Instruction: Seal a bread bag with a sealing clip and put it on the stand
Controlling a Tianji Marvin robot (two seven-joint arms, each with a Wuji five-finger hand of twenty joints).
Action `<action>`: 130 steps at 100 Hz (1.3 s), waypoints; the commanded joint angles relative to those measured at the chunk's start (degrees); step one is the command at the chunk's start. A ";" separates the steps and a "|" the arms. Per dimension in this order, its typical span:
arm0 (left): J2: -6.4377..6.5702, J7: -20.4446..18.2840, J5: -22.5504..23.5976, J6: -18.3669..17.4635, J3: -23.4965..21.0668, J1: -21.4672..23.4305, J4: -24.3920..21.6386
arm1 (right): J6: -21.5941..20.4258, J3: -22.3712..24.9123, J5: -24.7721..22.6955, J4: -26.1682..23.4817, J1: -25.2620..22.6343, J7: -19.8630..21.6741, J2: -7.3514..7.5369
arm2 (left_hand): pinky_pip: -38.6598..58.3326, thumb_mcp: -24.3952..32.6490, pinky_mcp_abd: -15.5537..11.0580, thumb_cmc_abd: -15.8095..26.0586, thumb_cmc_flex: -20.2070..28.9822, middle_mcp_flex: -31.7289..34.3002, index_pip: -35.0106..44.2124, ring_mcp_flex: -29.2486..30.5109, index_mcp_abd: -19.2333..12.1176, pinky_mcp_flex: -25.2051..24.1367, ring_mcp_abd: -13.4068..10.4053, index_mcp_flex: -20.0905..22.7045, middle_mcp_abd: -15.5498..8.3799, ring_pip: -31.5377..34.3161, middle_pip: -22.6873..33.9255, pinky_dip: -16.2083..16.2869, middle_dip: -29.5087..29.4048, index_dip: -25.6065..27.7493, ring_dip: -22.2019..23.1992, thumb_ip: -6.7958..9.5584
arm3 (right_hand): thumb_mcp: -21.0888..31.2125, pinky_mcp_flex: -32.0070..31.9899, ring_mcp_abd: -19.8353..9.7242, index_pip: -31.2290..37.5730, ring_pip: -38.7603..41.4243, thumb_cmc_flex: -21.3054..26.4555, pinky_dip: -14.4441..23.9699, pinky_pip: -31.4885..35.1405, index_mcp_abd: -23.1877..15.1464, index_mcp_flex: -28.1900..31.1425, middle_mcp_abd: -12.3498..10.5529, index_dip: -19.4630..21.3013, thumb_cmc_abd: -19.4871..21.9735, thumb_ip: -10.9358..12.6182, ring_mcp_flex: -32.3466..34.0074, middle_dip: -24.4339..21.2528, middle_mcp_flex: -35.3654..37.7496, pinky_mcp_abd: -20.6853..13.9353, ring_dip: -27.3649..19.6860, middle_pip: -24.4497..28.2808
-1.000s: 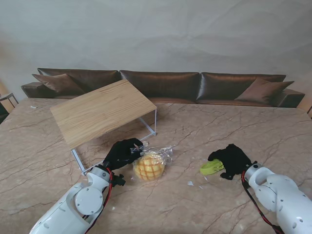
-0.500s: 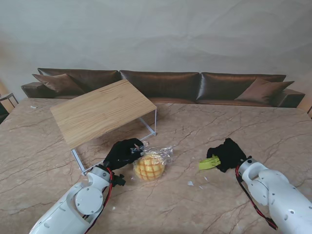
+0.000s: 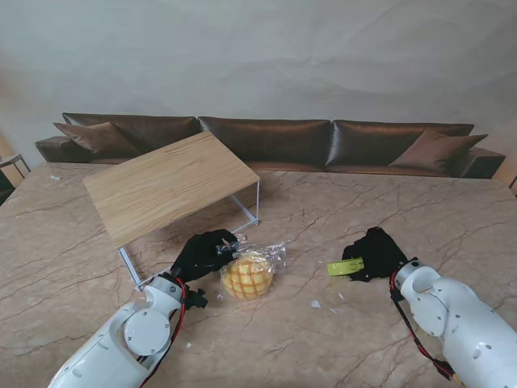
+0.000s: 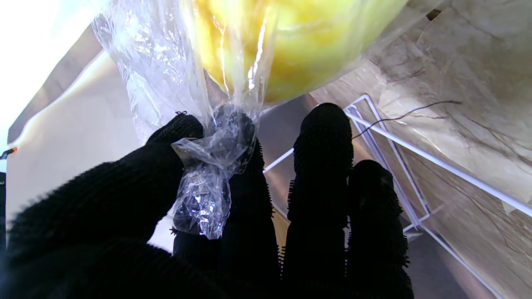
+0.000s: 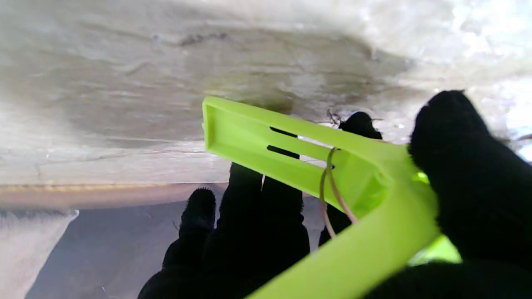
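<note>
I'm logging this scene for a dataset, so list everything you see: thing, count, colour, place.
bread bag: one, clear plastic with a yellow-orange bun inside, on the table nearer to me, its twisted neck pinched by the left hand
sealing clip: one, lime green, in the right hand, to the right of the bag
stand: one, light wood top on a white wire frame, on the table's left side, just beyond the bag
table: one, beige veined marble, fills the foreground
sofa: one, dark brown with cushions, along the far wall
small white scraps: a few, on the table nearer to me than the clip
left hand: one, black glove, closed on the bag
right hand: one, black glove, closing on the clip
</note>
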 commanded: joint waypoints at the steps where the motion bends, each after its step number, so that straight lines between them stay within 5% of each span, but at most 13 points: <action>1: -0.16 -0.16 -0.12 -0.25 0.08 0.32 0.11 | -0.79 -1.28 0.65 3.42 -2.19 2.93 -1.00 | 1.95 0.60 -0.89 4.70 2.91 0.28 4.57 -0.41 -8.04 -0.58 -0.82 1.64 -3.99 0.27 1.28 1.36 1.77 1.53 0.48 0.78 | 1.68 1.29 0.87 13.63 -1.11 -1.55 -2.44 4.87 -8.06 17.70 -0.79 7.60 1.39 -0.59 5.88 -5.01 9.26 0.92 -1.36 -6.13; 21: -0.04 -0.60 -0.16 -0.38 -0.02 0.37 0.11 | -0.99 -2.92 4.08 5.76 -1.10 2.22 -1.70 | 1.94 0.63 -0.90 4.63 2.88 0.30 4.59 -0.41 -8.02 -0.58 -0.91 1.62 -4.02 0.30 1.18 1.38 1.80 1.40 0.40 0.81 | 7.92 13.80 7.80 15.07 2.23 -2.55 -4.12 13.41 -6.96 20.86 -0.22 20.82 -13.24 -3.70 25.44 -2.42 21.97 8.67 2.84 -0.47; 34: 0.01 -0.76 -0.12 -0.47 -0.03 0.30 0.16 | -1.22 -4.39 6.75 7.82 0.12 1.89 -2.20 | 1.86 0.64 -0.97 4.68 2.91 0.31 4.65 -0.41 -8.05 -0.65 -0.88 1.62 -3.99 0.31 1.15 1.36 1.82 1.38 0.35 0.84 | 13.07 25.38 8.63 17.70 6.86 -0.62 -3.53 17.03 -5.41 23.45 -0.98 24.95 -23.08 -4.82 34.42 1.50 27.08 12.49 7.60 5.17; 44: 0.03 -0.88 -0.15 -0.55 -0.02 0.25 0.22 | -1.37 -5.99 8.18 9.46 1.24 1.94 -2.42 | 1.84 0.60 -1.00 4.68 2.89 0.30 4.63 -0.45 -8.05 -0.64 -0.91 1.56 -4.05 0.30 1.14 1.36 1.84 1.34 0.32 0.83 | 14.97 29.60 7.72 18.40 10.34 0.63 -2.59 19.50 -5.18 24.93 -2.15 27.03 -26.76 -4.22 37.68 5.03 29.41 13.56 11.41 9.53; 67: 0.09 -1.14 -0.21 -0.70 -0.01 0.21 0.35 | -1.86 -10.62 10.79 13.82 4.40 0.62 -2.95 | 1.77 0.54 -1.02 4.69 2.88 0.32 4.68 -0.57 -8.08 -0.70 -0.92 1.58 -3.98 0.27 1.12 1.35 1.86 1.35 0.27 0.85 | 16.02 31.33 7.77 18.38 17.12 2.52 0.12 21.25 -5.37 25.27 -2.74 29.72 -29.02 -3.41 39.70 13.09 29.72 15.38 20.13 16.24; 83: 0.13 -1.36 -0.29 -0.66 -0.05 0.14 0.41 | -2.52 -14.30 12.11 16.51 6.60 -0.61 -3.35 | 1.75 0.61 -1.02 4.75 2.88 0.29 4.69 -0.50 -8.10 -0.71 -0.85 1.60 -4.00 0.30 1.11 1.36 1.90 1.36 0.25 0.89 | 16.52 34.26 6.87 17.29 32.07 2.57 3.48 24.83 -6.21 26.65 -2.51 30.61 -30.26 -3.21 40.87 19.75 33.23 16.63 29.67 23.57; 100: 0.18 -1.56 -0.31 -0.75 -0.10 0.12 0.50 | -2.59 -16.45 13.38 16.92 7.52 -0.27 -3.68 | 1.73 0.61 -1.02 4.60 2.83 0.28 4.66 -0.53 -8.11 -0.70 -1.03 1.56 -4.05 0.28 1.11 1.37 1.98 1.35 0.23 0.87 | 15.97 34.44 8.08 15.47 48.05 1.67 8.88 28.35 -6.19 28.34 1.22 30.56 -29.51 -3.85 40.86 27.91 35.86 18.55 37.41 31.91; 117: 0.19 -1.51 -0.33 -0.85 -0.32 0.33 0.38 | -1.73 -18.52 14.37 17.30 8.44 1.60 -3.71 | 1.73 0.63 -1.02 4.62 2.89 0.33 4.70 -0.51 -8.11 -0.70 -0.96 1.58 -3.91 0.30 1.12 1.38 2.03 1.34 0.22 0.87 | 16.13 36.81 8.11 15.79 54.60 1.01 12.93 31.84 -5.37 29.47 1.14 30.49 -29.42 -3.49 40.98 32.23 36.89 21.26 40.37 35.15; 124: 0.19 -1.48 -0.39 -0.90 -0.42 0.46 0.33 | -1.47 -20.30 15.14 18.81 9.39 1.17 -3.96 | 1.73 0.64 -1.02 4.63 2.86 0.36 4.67 -0.50 -8.11 -0.70 -0.96 1.57 -3.93 0.31 1.11 1.38 2.02 1.30 0.22 0.86 | 16.63 38.35 7.96 18.29 56.61 0.65 14.56 32.65 -4.95 30.41 0.44 31.26 -28.91 -1.15 40.98 33.47 36.93 22.83 40.90 37.18; 130: 0.21 -1.56 -0.42 -0.97 -0.47 0.49 0.38 | -1.35 -22.03 15.82 20.47 10.27 0.35 -4.25 | 1.73 0.63 -1.02 4.70 2.83 0.33 4.71 -0.50 -8.17 -0.70 -0.97 1.59 -4.12 0.31 1.10 1.38 2.02 1.33 0.21 0.86 | 16.93 39.13 7.89 21.07 57.03 0.05 16.06 32.48 -5.16 31.68 -0.31 35.12 -28.22 4.71 40.95 33.51 36.93 23.75 40.67 37.83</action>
